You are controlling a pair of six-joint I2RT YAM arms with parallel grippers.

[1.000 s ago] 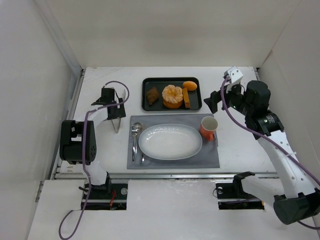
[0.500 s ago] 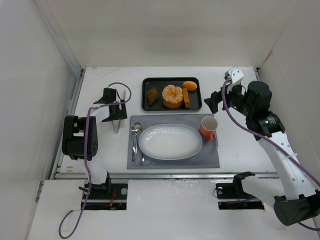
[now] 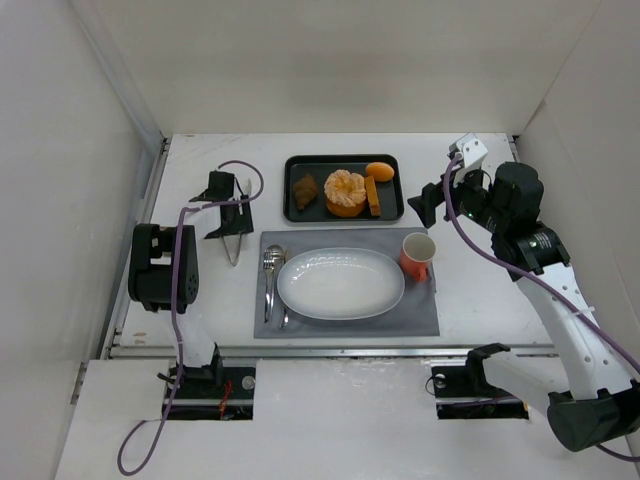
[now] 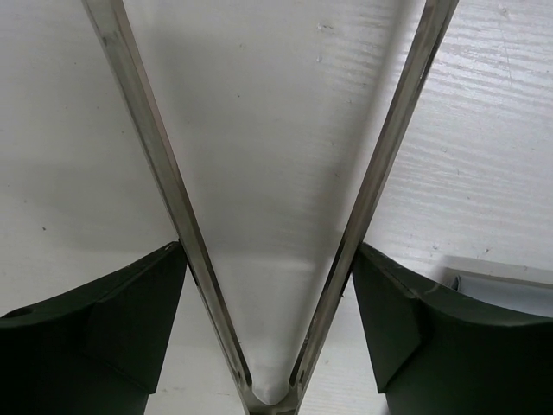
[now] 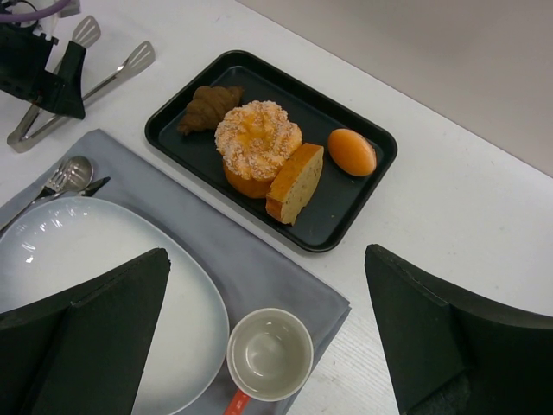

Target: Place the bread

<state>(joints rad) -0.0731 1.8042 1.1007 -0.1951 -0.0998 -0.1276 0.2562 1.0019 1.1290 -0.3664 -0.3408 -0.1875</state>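
**Status.** The bread [image 3: 305,190] lies at the 9 o'clock end of the black tray [image 3: 391,207], just beside the sugar-topped bun [image 3: 345,192] and not yet touched. The tray sits at 12 o'clock from the white plate [image 3: 340,283].

**Grippers.** The left gripper [image 4: 268,251] is clamped on the tongs [image 4: 147,147], with one finger against each steel arm near the hinge. The right gripper [image 5: 266,252] hangs with its jaws spread wide and nothing in them, at about 3 o'clock from the tray.

**Step in hand (judgement).** The step is securing the tongs as the tool for the transfer.
- Keep the hold square and symmetrical so both arms close evenly.
- Apply only enough pressure to carry the tongs, leaving their tips parted.
- Carry toward 2 o'clock and come down on the bread from the tray's 9 o'clock side, clear of the bun.
- Pinch across the pastry's narrow width.
- Clear the tray rim before swinging to 6 o'clock over the plate.
- A soft, lumpy pastry will probably crush or slip under a hard squeeze.

**Not verifiable.**
- The left wrist view cuts the tong tips off at its upper edge and shows neither bread nor tray.
- The tongs appear to rest on the table [image 3: 200,160], but I cannot confirm whether they are lifted.
- In the right wrist view the lower frame edge crops that arm's fingers.
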